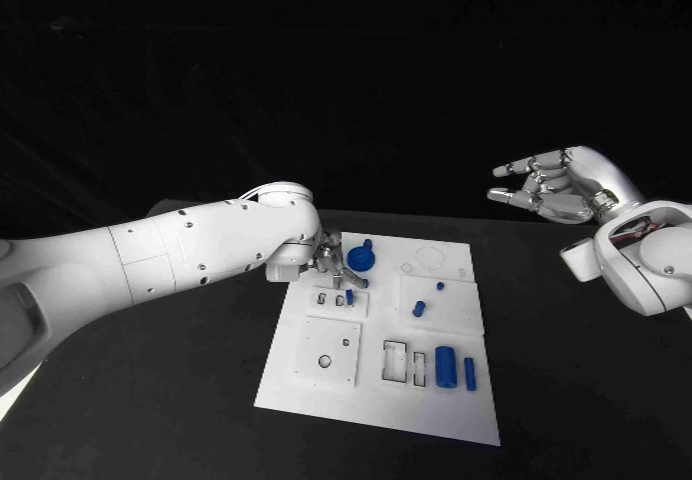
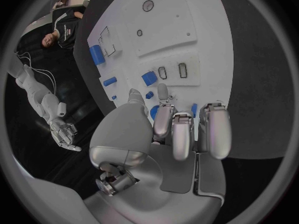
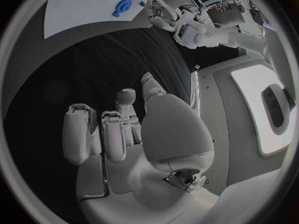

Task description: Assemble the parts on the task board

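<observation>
Left hand (image 1: 335, 268) hovers, fingers at a small blue part, at the task board's (image 1: 332, 400) far left corner beside the round blue part (image 1: 359, 259); right hand (image 1: 555, 187), open, hangs well off right.

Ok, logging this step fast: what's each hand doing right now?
Left hand: over the task board, fingers at a small blue part; whether it holds it cannot be told.
Right hand: open, raised off the table, holding nothing.
</observation>
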Tool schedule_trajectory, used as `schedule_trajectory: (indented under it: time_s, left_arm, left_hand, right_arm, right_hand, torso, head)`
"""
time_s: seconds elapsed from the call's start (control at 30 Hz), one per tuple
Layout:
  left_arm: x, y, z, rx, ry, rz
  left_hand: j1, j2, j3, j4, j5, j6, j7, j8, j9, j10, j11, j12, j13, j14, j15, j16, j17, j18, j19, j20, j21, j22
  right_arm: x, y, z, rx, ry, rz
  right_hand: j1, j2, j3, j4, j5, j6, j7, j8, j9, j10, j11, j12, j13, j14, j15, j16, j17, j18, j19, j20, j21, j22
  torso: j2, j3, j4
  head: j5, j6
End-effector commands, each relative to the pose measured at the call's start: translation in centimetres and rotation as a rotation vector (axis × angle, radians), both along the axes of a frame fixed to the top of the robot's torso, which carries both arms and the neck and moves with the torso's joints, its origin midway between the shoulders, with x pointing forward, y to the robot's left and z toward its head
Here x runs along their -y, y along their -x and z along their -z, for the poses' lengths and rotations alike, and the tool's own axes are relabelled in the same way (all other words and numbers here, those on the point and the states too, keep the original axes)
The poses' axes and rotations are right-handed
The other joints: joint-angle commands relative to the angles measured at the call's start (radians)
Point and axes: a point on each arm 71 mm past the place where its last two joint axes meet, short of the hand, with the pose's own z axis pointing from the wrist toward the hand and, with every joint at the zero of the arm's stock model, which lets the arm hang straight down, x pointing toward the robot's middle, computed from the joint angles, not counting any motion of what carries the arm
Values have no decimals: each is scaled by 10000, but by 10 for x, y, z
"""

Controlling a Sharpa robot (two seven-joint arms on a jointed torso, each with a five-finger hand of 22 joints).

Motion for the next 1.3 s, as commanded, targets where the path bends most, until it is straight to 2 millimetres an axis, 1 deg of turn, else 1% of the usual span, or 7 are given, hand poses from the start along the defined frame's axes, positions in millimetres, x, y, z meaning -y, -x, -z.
schedule_trajectory:
  time_s: [0.03, 0.27, 0.33, 0.8, 1.07, 1.2, 1.3]
  left_arm:
    - [4, 1, 1, -244, -157, 167]
    - [8, 2, 4, -457, -251, 347]
    - [9, 2, 4, -481, -247, 360]
    - [13, 0, 9, -596, -305, 366]
    - [15, 1, 9, -583, -257, 347]
    - [15, 1, 9, -586, -239, 350]
    - [15, 1, 9, -589, -234, 350]
  left_hand:
    - [-25, -37, -16, 26, -53, -45, 2, 65, 26, 60, -35, 42, 18, 1017, -62, 29, 2631, -97, 387, -70, 48, 183]
    - [142, 48, 161, -18, -50, -116, 1, 129, 159, 53, -34, 48, 28, 1017, -60, 29, 2631, -113, 408, -65, 94, 280]
    - [156, 49, 182, -18, -49, -123, 1, 135, 172, 52, -34, 49, 29, 1017, -59, 29, 2631, -114, 408, -65, 96, 284]
    - [357, 71, 497, -32, -46, -193, 0, 204, 335, 50, -34, 58, 42, 1017, -57, 29, 2631, -118, 411, -60, 111, 320]
    - [592, -11, 1050, -26, -45, -258, -2, 252, 507, 59, -37, 76, 68, 1017, -57, 29, 2631, -123, 415, -60, 129, 366]
    - [563, -231, 1574, 11, -44, -289, 2, 257, 620, 63, -36, 80, 78, 1017, -55, 29, 2631, -126, 418, -60, 139, 394]
    - [594, -328, 1865, -11, -46, -301, 1, 250, 671, 61, -37, 77, 78, 1017, -55, 29, 2631, -127, 417, -59, 142, 406]
  right_arm:
    - [-1, -1, 1, -130, 44, -94]
    - [-1, -1, 1, -144, 53, -109]
    - [-1, -1, 1, -147, 53, -109]
    - [-2, -1, 1, -105, 5, -126]
    - [-3, -1, 2, -158, 13, -154]
    - [-3, -2, 3, -172, 11, -169]
    - [-4, -2, 4, -190, 11, -181]
  right_hand:
    - [66, -2, -75, 3, 59, 21, -29, 34, 14, -76, -27, -56, -9, 816, 34, -53, 1776, 0, -64, 20, -42, -9]
    - [80, 6, -158, 19, 181, 22, -29, 33, 14, -123, -26, -167, -96, 811, 34, -73, 1755, 6, -75, 18, -60, -39]
    - [80, 6, -158, 19, 181, 22, -29, 33, 14, -123, -26, -167, -96, 811, 34, -73, 1755, 6, -75, 18, -60, -39]
    - [91, 43, -220, 44, 302, 21, -31, 31, 13, -135, -29, -219, -142, 808, 32, -87, 1739, 10, -82, 16, -75, -61]
    - [95, 50, -227, 47, 319, 18, -30, 29, 12, -136, -28, -224, -146, 808, 31, -87, 1741, 10, -82, 16, -75, -62]
    - [104, 61, -236, 49, 342, 15, -30, 27, 12, -134, -29, -223, -147, 808, 31, -89, 1738, 10, -82, 15, -77, -63]
    - [104, 61, -236, 49, 342, 15, -30, 27, 12, -134, -29, -223, -147, 808, 31, -89, 1738, 10, -82, 15, -77, -63]
  torso:
    - [5, -10, -22]
    - [23, -9, -14]
    - [13, -10, 0]
    - [25, -13, -2]
    - [25, -10, 1]
    - [25, -1, 0]
    - [24, -2, 3]
  head:
    - [-13, -9]
    - [-39, -24]
    - [-44, -36]
    - [-62, -103]
    - [-64, -133]
    - [-49, -148]
    - [-49, -151]
